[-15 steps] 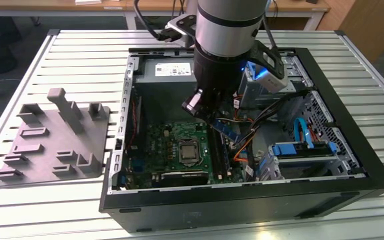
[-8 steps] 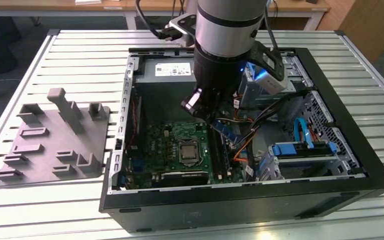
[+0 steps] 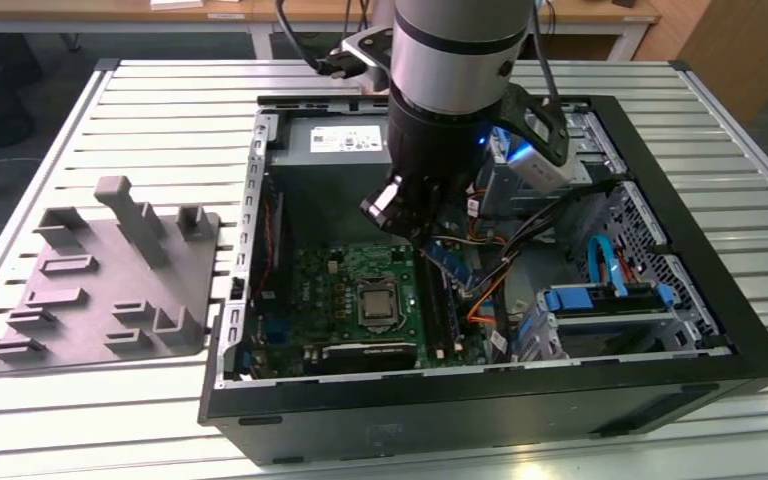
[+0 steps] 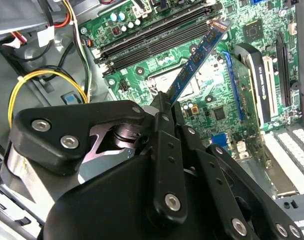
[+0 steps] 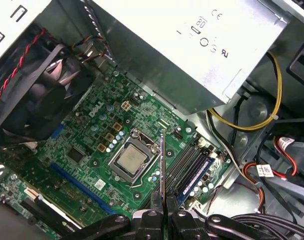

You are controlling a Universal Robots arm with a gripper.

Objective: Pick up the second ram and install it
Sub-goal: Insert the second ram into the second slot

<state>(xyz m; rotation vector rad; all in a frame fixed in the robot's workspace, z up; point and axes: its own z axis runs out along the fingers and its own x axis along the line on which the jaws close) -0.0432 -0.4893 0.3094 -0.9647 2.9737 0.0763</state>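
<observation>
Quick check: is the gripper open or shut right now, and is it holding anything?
The gripper is shut on the memory stick, over the motherboard.

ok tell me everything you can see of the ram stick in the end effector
The ram stick is a thin, flat, long board, bluish with a row of small dark chips. The end effector clamps one end; the rest juts out free above the motherboard, near the long black memory slots, not seated in any. The first wrist view shows it edge-on.

Matt grey plastic tray [image 3: 77, 290], ribbed bare-metal table [image 3: 157, 100], glossy green motherboard [image 5: 82, 145], matt black gripper [image 4: 169, 107]
</observation>
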